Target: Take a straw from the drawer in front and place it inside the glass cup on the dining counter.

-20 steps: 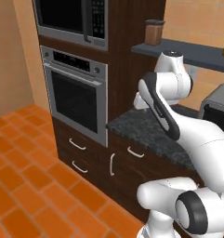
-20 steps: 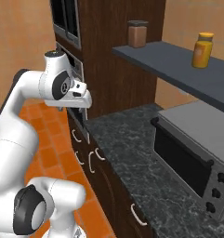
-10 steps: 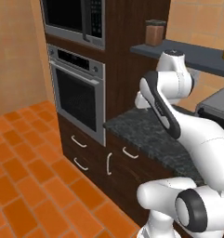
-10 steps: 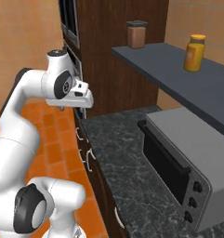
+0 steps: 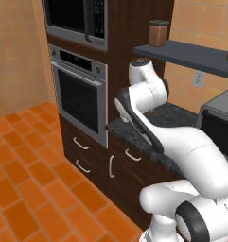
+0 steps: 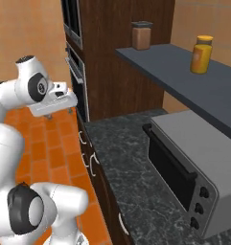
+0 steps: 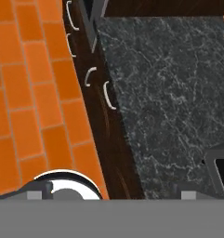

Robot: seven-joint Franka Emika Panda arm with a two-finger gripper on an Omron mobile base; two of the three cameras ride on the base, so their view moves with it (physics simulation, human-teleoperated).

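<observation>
The white arm's two-finger gripper (image 6: pixel 49 115) hangs out past the front edge of the dark speckled granite counter (image 6: pixel 136 177), above the orange brick-tile floor (image 5: pixel 25 189); its jaws stand wide apart and hold nothing. Below that front edge, the dark-brown wooden drawer with a curved silver handle (image 5: pixel 132 155) sits shut (as do the two smaller handled drawers (image 5: pixel 80 143) under the built-in steel oven (image 5: pixel 82 101)). Looking down from the hand, the same cabinet fronts run as a dark strip between floor and granite. A grey toaster oven (image 6: pixel 193 167) stands towards the counter's right end. On the dark wall shelf (image 6: pixel 184 72) above stand a brown lidded canister (image 6: pixel 141 35) and, well apart from it, a yellow jar (image 6: pixel 202 54).
</observation>
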